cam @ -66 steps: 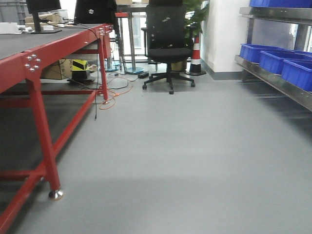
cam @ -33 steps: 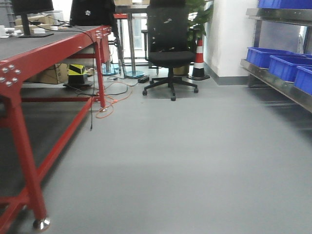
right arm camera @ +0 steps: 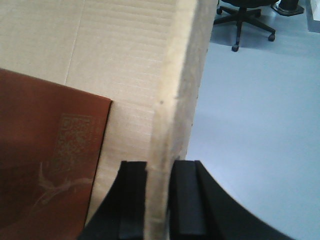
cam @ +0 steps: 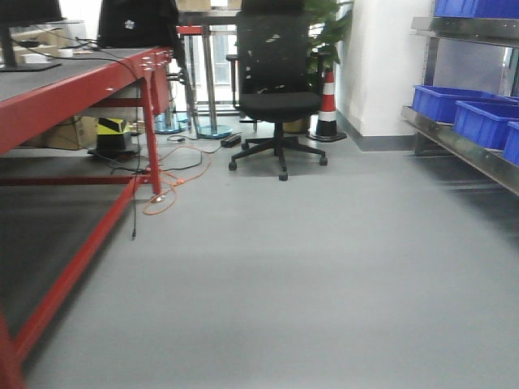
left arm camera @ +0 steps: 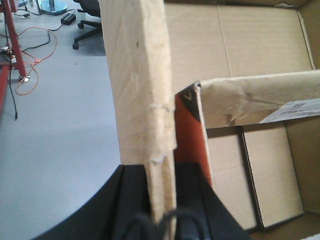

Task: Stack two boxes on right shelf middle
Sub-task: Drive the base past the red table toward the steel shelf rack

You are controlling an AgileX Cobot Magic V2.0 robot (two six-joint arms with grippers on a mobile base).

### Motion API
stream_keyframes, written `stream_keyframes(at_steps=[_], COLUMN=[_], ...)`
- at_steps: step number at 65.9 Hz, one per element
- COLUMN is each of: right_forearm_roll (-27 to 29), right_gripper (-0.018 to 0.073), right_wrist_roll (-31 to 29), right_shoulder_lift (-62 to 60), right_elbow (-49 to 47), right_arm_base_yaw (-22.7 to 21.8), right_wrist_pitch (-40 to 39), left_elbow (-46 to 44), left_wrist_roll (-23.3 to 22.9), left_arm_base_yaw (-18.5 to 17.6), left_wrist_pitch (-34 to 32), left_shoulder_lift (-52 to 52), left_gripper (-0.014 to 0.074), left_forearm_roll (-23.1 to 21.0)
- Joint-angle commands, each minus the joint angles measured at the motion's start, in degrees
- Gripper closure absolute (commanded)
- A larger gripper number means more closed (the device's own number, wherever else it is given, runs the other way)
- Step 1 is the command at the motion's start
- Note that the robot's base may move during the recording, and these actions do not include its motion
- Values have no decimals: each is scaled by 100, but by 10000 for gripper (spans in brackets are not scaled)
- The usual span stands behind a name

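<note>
Since a second ago, the front view had crept forward: the red table (cam: pixel 73 85) slid off to the left, its near leg and caster were out of frame, and the office chair (cam: pixel 277 89) sat a bit closer. A striped cone (cam: pixel 328 101) stood just right of the chair, and an orange cable (cam: pixel 174 182) looped on the floor (cam: pixel 308 275) by the table's far leg. The steel shelf (cam: pixel 462 144) ran along the right edge with blue bins (cam: pixel 478 117) on it, and no cardboard on it that I could see.

From the left wrist, the left gripper (left arm camera: pixel 162 175) was clamped on the upright wall of a carton (left arm camera: pixel 140 75), one black finger on each side. A second carton (left arm camera: pixel 260 95) with a red-brown side sat inside, right against that wall.

From the right wrist, same deal: the right gripper (right arm camera: pixel 159 195) was pinched tight on another wall of the carton (right arm camera: pixel 175 90), with grey floor below. A red-brown panel (right arm camera: pixel 50 160) with a faint printed code lay on the inner side.
</note>
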Motion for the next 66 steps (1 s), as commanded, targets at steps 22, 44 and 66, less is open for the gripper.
stream_keyframes(at_steps=[22,44,66], right_forearm_roll=[-72,-72,-72], right_gripper=[715,715,715], right_wrist_roll=[-69,-69,-69], right_shoulder_lift=[-36,-36,-36], right_elbow=[-65,-65,-65], right_arm_base_yaw=[-51,-51,-51], right_wrist_pitch=[-269,-269,-269], left_elbow=[-64,-64,-64], left_wrist_roll=[32,32,32], left_arm_base_yaw=[20,20,20], left_wrist_pitch=[-376,-376,-376], left_shoulder_lift=[-80,-80,-80], left_gripper=[708,708,708], left_forearm_roll=[-30,-30,-30])
